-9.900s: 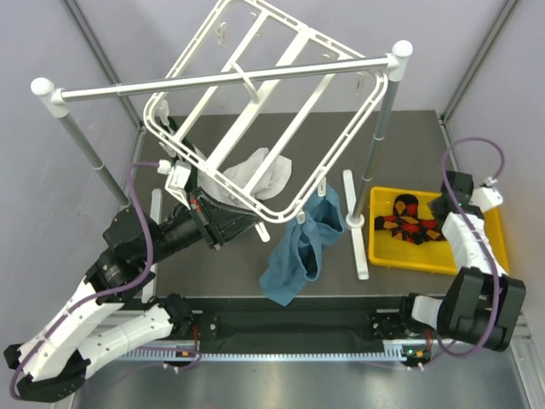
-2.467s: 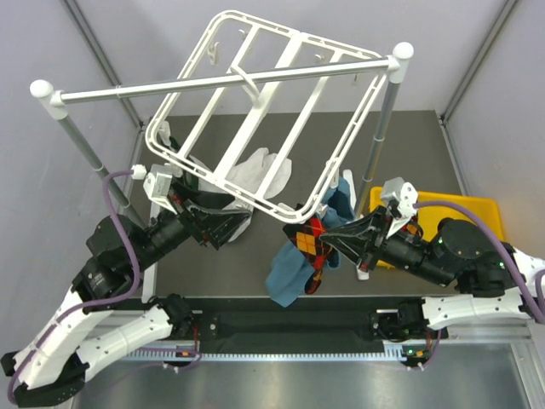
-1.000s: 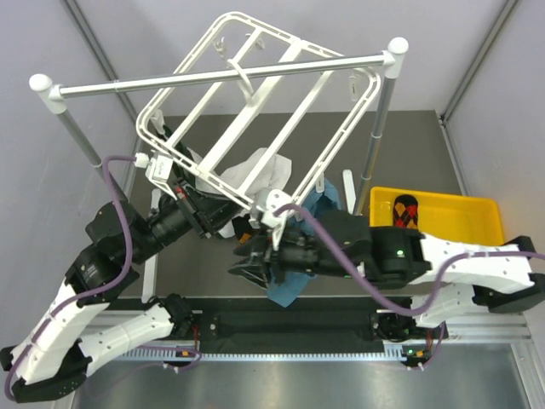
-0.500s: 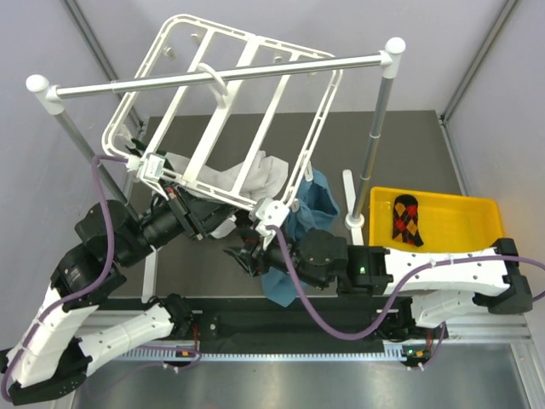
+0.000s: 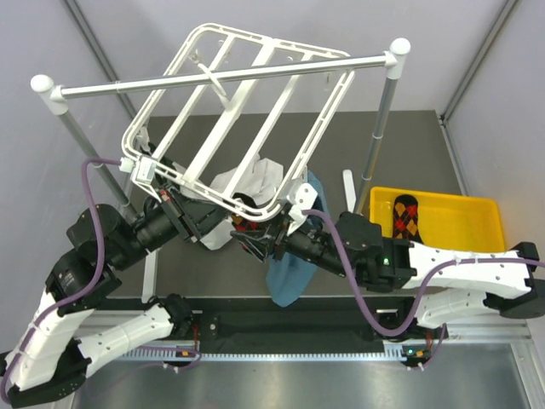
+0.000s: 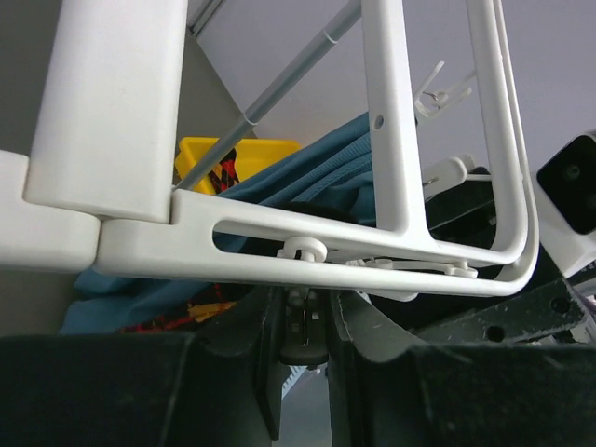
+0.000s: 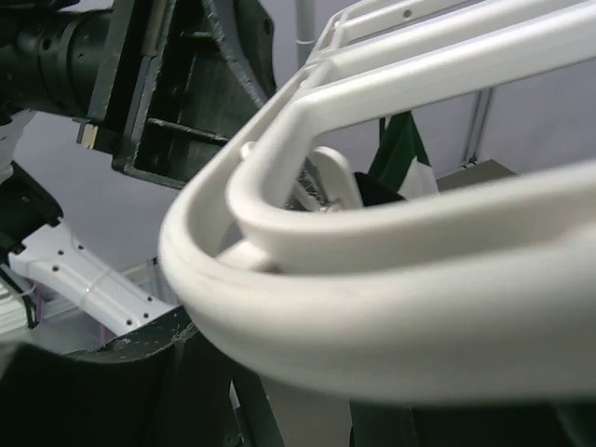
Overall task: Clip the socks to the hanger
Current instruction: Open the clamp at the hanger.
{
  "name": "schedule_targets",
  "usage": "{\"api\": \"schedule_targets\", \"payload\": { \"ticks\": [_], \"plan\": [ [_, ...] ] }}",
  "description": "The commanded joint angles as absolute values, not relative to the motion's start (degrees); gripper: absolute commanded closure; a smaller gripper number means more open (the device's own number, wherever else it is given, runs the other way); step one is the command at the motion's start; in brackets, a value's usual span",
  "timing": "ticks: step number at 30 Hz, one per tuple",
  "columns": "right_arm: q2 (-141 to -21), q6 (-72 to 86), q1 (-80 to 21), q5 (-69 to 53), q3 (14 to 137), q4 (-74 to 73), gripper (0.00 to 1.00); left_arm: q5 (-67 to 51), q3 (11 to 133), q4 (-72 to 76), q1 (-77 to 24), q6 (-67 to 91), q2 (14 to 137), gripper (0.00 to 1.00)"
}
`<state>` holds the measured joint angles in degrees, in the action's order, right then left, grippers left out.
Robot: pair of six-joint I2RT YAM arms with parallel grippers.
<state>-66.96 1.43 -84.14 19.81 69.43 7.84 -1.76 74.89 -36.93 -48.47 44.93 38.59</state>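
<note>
The white hanger (image 5: 272,40) hangs tilted from the silver rail (image 5: 221,78). My left gripper (image 5: 223,220) is under the hanger's near edge, shut on a small dangling clip (image 6: 304,346) below the rim (image 6: 391,140). My right gripper (image 5: 255,243) is just right of it, below the near corner, part open at an argyle sock (image 5: 245,227) of which only a bit shows. In the right wrist view the rim (image 7: 372,326) fills the picture and the sock is hidden. The second sock (image 5: 407,217) lies in the yellow bin (image 5: 460,213).
A teal cloth (image 5: 289,277) and a white cloth (image 5: 255,179) hang from the hanger's near side, close to both grippers. The rail's posts stand at the left (image 5: 81,145) and the right (image 5: 383,119). Grey walls close in the table.
The hanger has swung to the left and turned a little. Both grippers moved left, and the right gripper rose closer to the near corner, beside the left one.
</note>
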Motion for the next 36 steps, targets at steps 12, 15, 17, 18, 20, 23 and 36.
{"api": "schedule_targets", "payload": {
  "ticks": [12,15,17,18,20,23,36],
  "plan": [
    [-64.17,-1.65,-83.50,6.96,67.86,3.17,0.26,-3.08,75.67,-34.54,-48.60,45.00,39.11,1.00],
    [-61.35,-4.03,-83.41,-1.39,64.69,3.69,0.15,-3.25,75.50,-34.37,-48.52,45.00,38.76,1.00],
    [-58.90,-5.00,-83.41,-4.12,62.68,7.62,0.11,-3.60,75.15,-33.75,-48.60,45.09,38.59,1.00],
    [-58.89,-5.53,-83.41,-4.48,62.06,8.95,0.11,-3.60,75.06,-33.66,-48.60,45.17,38.41,1.00],
    [-58.62,-6.85,-83.50,-4.66,61.26,10.63,0.10,-3.69,74.62,-33.22,-48.52,45.53,38.23,1.00],
    [-60.81,-9.84,-83.50,-4.31,62.48,12.13,0.07,-3.69,74.53,-33.13,-48.52,45.53,38.06,1.00],
    [-67.15,-10.37,-83.50,-0.19,65.13,16.43,0.29,-3.51,75.41,-33.31,-48.52,45.00,38.06,1.00]
  ]
}}
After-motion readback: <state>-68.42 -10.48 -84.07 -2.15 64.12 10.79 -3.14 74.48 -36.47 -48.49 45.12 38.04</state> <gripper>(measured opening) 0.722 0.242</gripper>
